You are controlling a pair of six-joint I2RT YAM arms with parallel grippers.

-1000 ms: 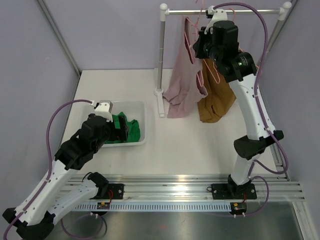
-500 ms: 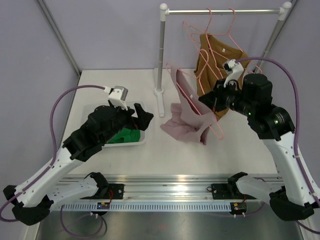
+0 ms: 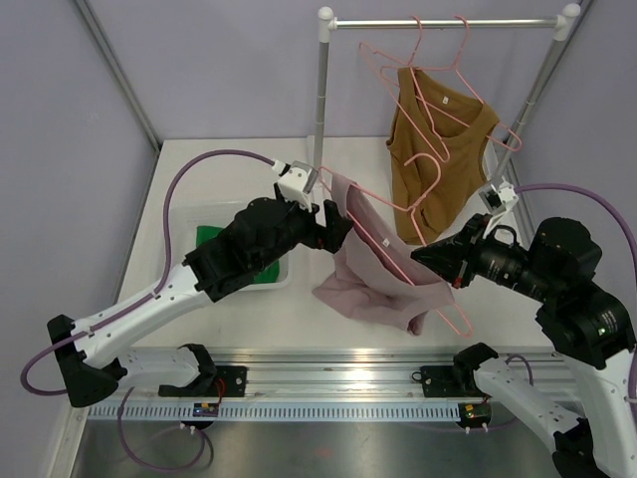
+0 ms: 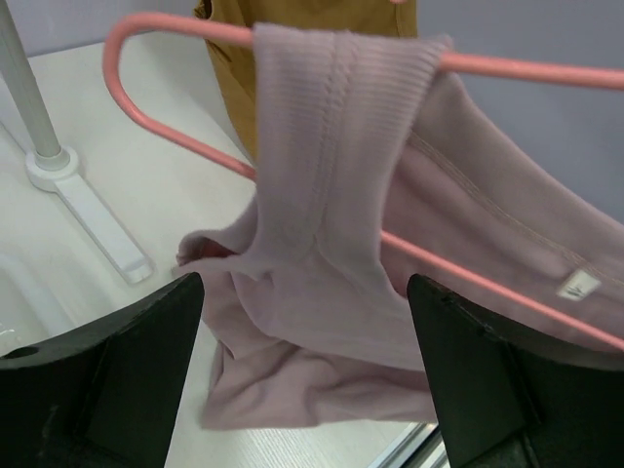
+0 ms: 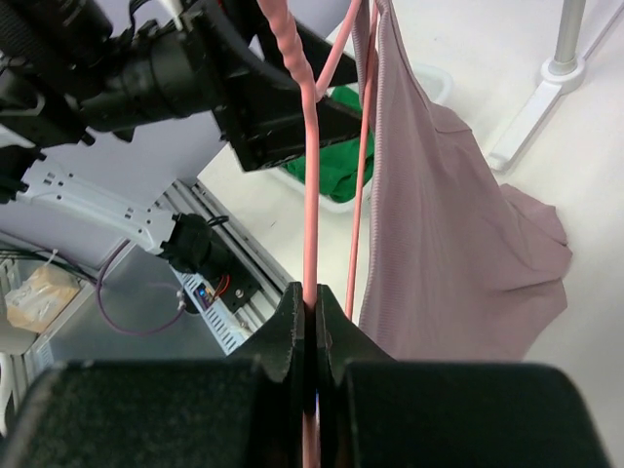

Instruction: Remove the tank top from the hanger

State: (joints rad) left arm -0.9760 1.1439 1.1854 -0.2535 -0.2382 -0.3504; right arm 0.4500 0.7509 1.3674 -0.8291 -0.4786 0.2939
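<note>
Mauve strap first, hanger held steady

Mauve ribbed cloth is what matters here: the tank top point(image 3: 373, 284) hangs off a pink hanger point(image 4: 526, 70) in mid-air over the table point(image 3: 249, 159), at about 5 o'clock from the rack post. Its lower hem is slumped on the tabletop. One strap point(image 4: 327, 127) is folded over the hanger's upper bar, near the rounded shoulder end at 10 o'clock in the left wrist view.

The right gripper point(image 5: 310, 312) is clamped tight on the hanger wire and holds it tilted, with the low end toward 5 o'clock in the top view. The left gripper point(image 4: 304, 322) stands wide apart, with nothing in it, facing the strap, which is framed between its two fingers.

The step in hand looks like taking that strap. Doing it well probably means closing on cloth alone, just below the bar, so the wire is not pinched as well. The pull should then run along the bar toward the rounded end, not straight down, so the strap slips off instead of binding. The right arm should hold the hanger steady and clear of the brown tank top point(image 3: 433, 149) at 12 o'clock
</note>
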